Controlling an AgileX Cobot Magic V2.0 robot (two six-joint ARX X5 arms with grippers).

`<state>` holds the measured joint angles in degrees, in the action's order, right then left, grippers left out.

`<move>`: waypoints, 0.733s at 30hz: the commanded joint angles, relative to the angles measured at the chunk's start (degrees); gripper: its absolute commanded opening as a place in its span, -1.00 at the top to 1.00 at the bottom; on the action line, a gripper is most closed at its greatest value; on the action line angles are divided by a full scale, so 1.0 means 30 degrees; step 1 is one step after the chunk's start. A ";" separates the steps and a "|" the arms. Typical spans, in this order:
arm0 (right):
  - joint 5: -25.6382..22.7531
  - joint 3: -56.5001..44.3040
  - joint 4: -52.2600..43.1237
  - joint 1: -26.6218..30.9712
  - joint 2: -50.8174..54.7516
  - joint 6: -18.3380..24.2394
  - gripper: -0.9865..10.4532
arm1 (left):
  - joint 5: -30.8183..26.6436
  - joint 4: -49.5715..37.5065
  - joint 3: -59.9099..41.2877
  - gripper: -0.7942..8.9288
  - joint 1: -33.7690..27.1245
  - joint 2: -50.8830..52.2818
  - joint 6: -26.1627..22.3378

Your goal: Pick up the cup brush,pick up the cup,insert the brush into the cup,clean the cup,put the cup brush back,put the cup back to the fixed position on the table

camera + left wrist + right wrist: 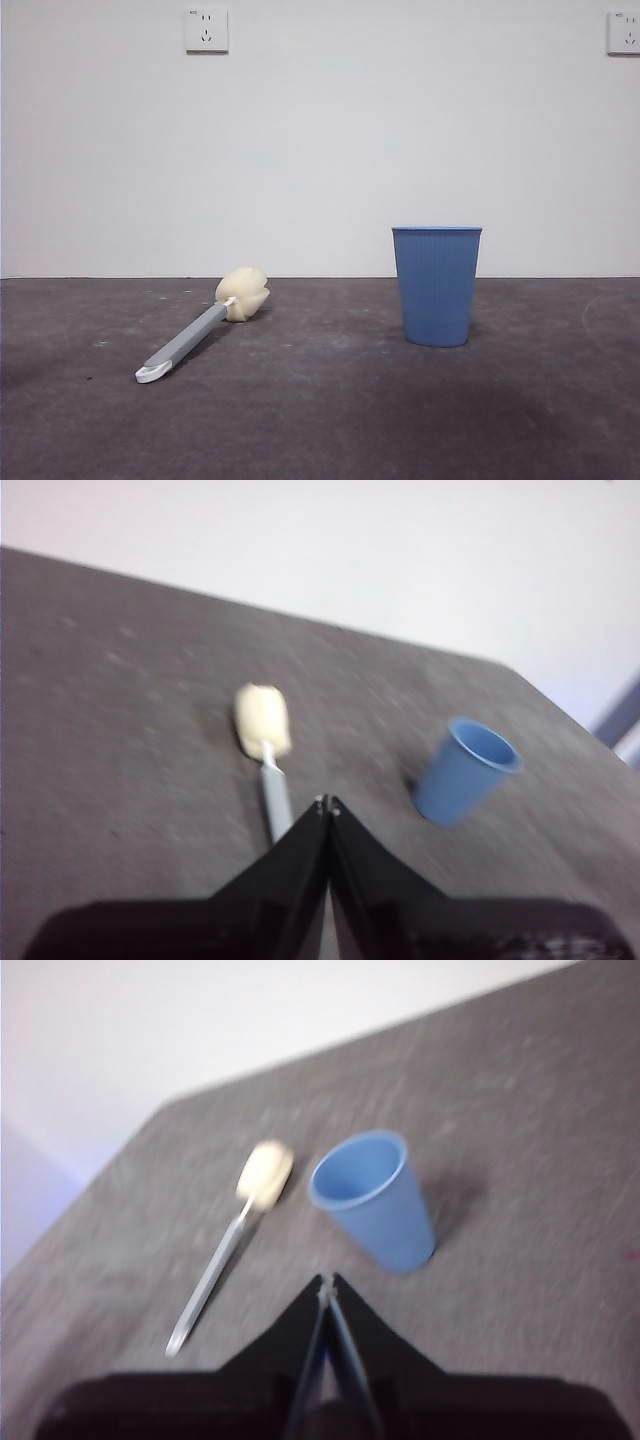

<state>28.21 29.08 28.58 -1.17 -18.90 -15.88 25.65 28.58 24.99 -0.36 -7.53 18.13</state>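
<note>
The cup brush (200, 331) lies flat on the dark grey table (320, 420) at the left, cream sponge head toward the wall, white tip toward me. The light blue ribbed cup (436, 285) stands upright to its right, empty. Neither arm shows in the front view. In the left wrist view my left gripper (327, 803) hangs shut above the brush's handle (276, 805), with the cup (465, 771) off to one side. In the right wrist view my right gripper (327, 1282) is shut and hovers short of the cup (375, 1200), the brush (233, 1230) beside it.
A white wall runs behind the table with two sockets (206, 30) high up. The table's far edge meets the wall just behind both objects. A faint pale arc (600, 315) marks the surface at the far right.
</note>
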 commanded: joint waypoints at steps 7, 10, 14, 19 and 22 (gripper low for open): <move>0.0627 0.5843 0.8342 -0.0568 -0.3242 0.6339 0.85 | 0.2907 0.5712 0.4524 0.85 -0.0029 -0.3453 -0.4590; 0.0627 0.7184 1.0389 -0.0903 -0.3942 0.7176 0.85 | 0.3446 0.7839 0.5916 0.85 -0.0015 -0.4583 -0.6127; 0.0627 0.8160 1.2509 -0.1231 -0.4415 0.7810 0.85 | 0.3942 1.0295 0.7388 0.85 0.0138 -0.5712 -0.7577; 0.0590 0.8291 1.3719 -0.1406 -0.4459 0.8255 0.85 | 0.4095 1.1774 0.8298 0.85 0.0561 -0.6419 -0.8204; 0.0597 0.8291 1.3631 -0.1406 -0.4452 0.8233 0.81 | 0.4000 1.1788 0.8320 0.84 0.0627 -0.6441 -0.8204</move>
<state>30.00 53.80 69.89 -5.30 -32.23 8.19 37.67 63.88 49.84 1.37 -26.87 -5.19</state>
